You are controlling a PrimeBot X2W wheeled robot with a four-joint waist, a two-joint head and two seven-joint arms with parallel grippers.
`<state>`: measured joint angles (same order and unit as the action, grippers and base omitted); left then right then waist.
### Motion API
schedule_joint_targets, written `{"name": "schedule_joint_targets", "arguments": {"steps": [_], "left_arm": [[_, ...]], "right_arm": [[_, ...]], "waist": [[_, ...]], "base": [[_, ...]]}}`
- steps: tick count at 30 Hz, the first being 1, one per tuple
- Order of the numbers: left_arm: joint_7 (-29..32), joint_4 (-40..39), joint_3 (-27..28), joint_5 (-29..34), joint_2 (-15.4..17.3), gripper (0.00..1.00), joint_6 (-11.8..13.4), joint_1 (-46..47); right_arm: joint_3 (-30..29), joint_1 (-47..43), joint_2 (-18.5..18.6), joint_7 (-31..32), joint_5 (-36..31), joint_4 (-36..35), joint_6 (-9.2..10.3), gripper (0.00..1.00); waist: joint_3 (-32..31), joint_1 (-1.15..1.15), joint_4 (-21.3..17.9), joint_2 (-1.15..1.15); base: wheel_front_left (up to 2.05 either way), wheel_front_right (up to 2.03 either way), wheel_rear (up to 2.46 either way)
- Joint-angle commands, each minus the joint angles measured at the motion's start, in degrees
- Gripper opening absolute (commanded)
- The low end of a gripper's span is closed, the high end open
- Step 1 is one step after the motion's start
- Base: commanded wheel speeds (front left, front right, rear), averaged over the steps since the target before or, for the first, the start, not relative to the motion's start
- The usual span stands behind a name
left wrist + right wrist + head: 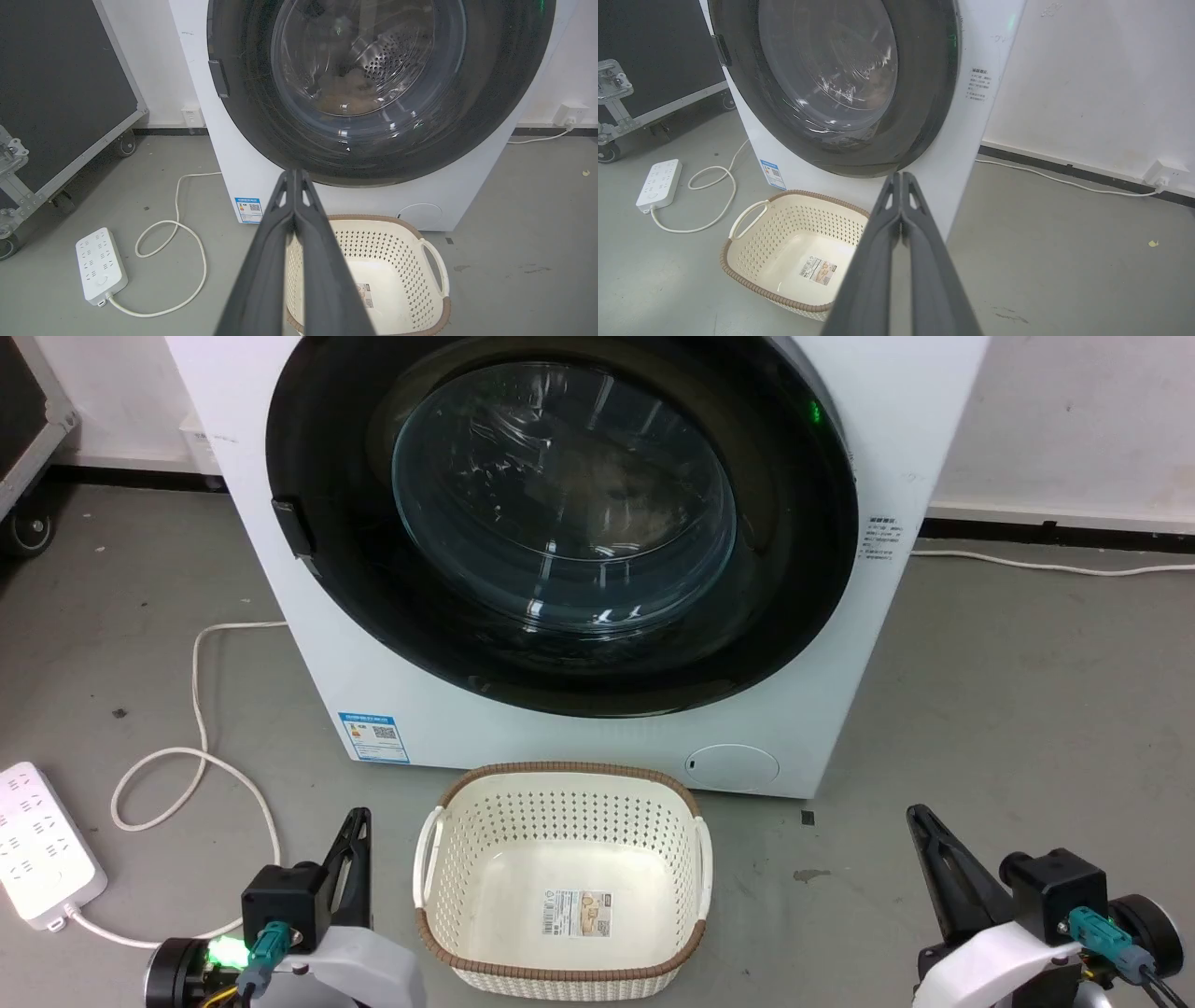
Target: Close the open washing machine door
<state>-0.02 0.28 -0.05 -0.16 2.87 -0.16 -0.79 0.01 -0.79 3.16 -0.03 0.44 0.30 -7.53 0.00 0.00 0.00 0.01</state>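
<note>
Grey scuffed concrete floor (1008,691), white wall (1087,70) behind. White boxy washing machine (597,747) stood on the floor. The washing machine door (794,616), a glossy black rim round bulging clear glass, lay flush against the machine's front. Cream perforated basket (560,770) with a brown woven rim sat just before the machine, between both grippers. White power strip (37,845) and looped cable (196,709) lay at left, near a black flight case (60,79). Bare floor ran right of the machine. Left gripper (295,173) had its fingers pressed together, pinching nothing; right gripper (901,175) likewise. Both were apart from the door.
</note>
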Motion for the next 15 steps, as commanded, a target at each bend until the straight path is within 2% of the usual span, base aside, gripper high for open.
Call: {"name": "schedule_joint_targets", "arguments": {"steps": [1,15], "left_arm": [[0.0,-0.3,0.0,0.2,0.0,0.00,0.2,0.8],[0.0,-0.3,0.0,0.2,0.0,0.00,0.2,0.8]], "right_arm": [[0.0,0.8,-0.3,0.0,-0.4,-0.3,0.04,0.00],[0.0,0.8,-0.3,0.0,-0.4,-0.3,0.04,0.00]], "waist": [[0.0,0.00,0.0,-0.01],[0.0,0.00,0.0,-0.01]], "base": [[0.00,0.00,0.00],[0.00,0.00,0.00]]}}
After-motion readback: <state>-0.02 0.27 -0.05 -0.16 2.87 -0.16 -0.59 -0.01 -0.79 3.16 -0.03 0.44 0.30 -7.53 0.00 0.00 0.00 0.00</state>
